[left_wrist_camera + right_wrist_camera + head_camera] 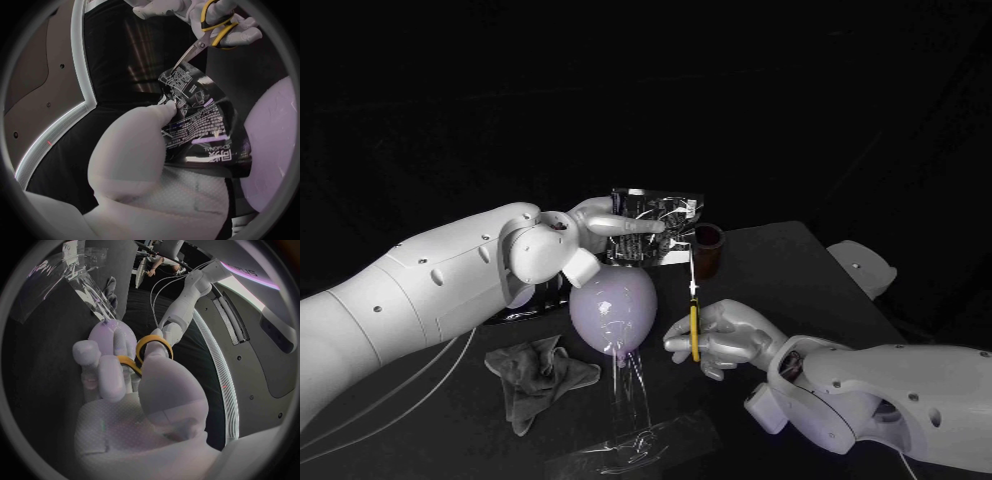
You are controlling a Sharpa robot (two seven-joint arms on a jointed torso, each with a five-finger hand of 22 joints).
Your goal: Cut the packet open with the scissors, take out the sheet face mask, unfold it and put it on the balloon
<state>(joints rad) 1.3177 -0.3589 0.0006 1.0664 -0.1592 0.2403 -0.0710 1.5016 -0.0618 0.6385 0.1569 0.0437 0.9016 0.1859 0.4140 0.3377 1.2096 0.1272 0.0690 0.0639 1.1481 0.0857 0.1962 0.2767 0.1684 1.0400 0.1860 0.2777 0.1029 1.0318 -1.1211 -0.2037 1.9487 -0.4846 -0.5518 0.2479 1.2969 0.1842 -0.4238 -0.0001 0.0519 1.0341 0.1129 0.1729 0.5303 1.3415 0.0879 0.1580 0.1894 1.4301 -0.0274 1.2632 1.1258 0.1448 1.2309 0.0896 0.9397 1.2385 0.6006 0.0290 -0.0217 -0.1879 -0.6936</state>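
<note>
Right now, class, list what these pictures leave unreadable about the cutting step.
The sheet mask: head and left wrist views, the packet covers it.
Blades of the scissors: right wrist view, behind the right robot hand.
Any cut in the packet: head view, too small; left wrist view, blades overlap the edge.
</note>
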